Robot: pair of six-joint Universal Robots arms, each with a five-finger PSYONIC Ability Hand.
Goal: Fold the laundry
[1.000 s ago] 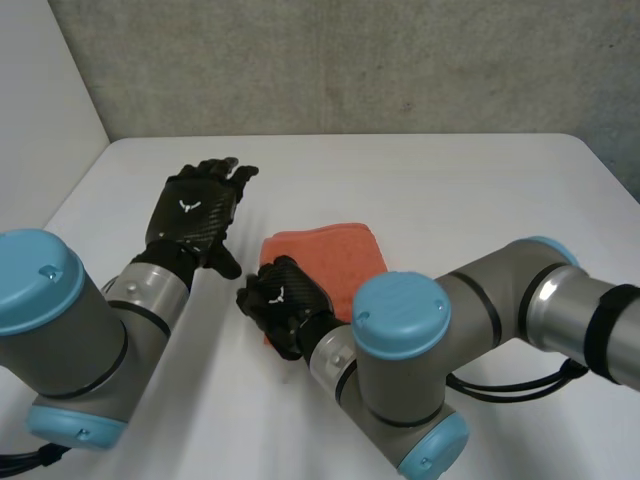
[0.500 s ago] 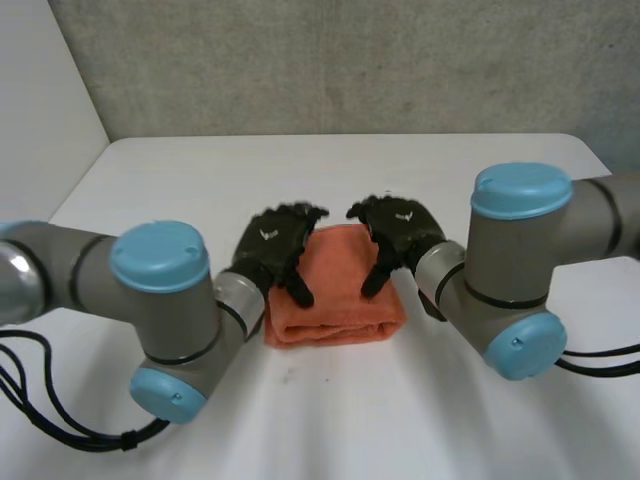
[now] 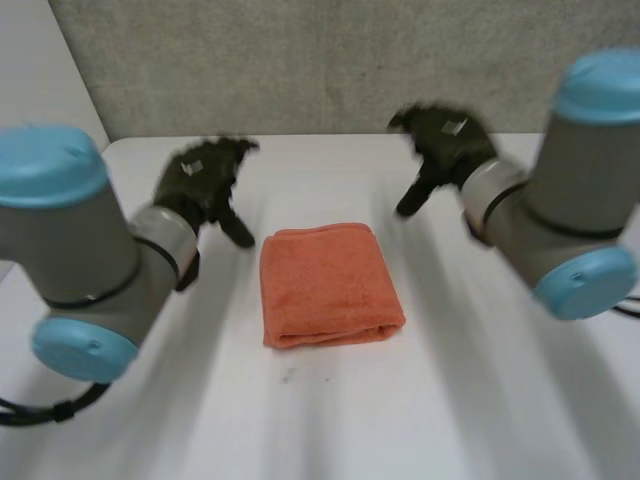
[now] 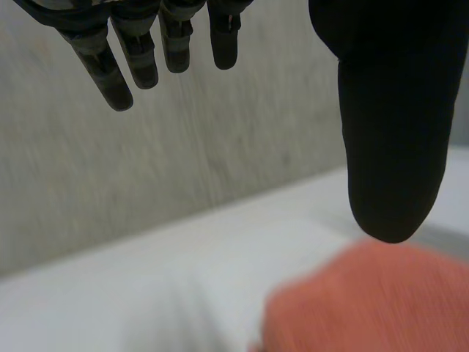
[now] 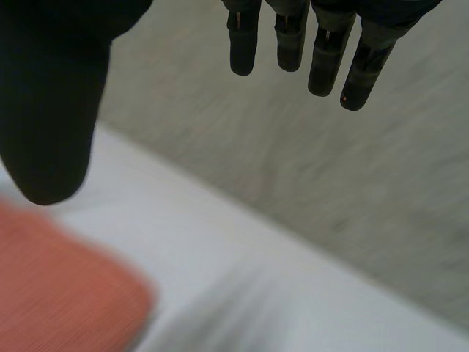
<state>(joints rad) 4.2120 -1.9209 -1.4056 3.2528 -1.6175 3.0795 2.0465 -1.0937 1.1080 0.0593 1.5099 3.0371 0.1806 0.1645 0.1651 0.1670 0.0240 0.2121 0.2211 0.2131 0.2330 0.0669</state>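
Head view: orange towel lies folded in a neat rectangle in the middle of the white table. Left robot hand hangs off to the towel's left, right robot hand further off to its right, both well clear of the cloth. Left wrist view: left robot hand is open, fingers straight and spread away from the thumb, holding nothing; towel sits just past the thumb tip, apart from it. Right wrist view: right robot hand likewise, fingers straight, empty; towel lies past the thumb, grey wall beyond the fingertips.
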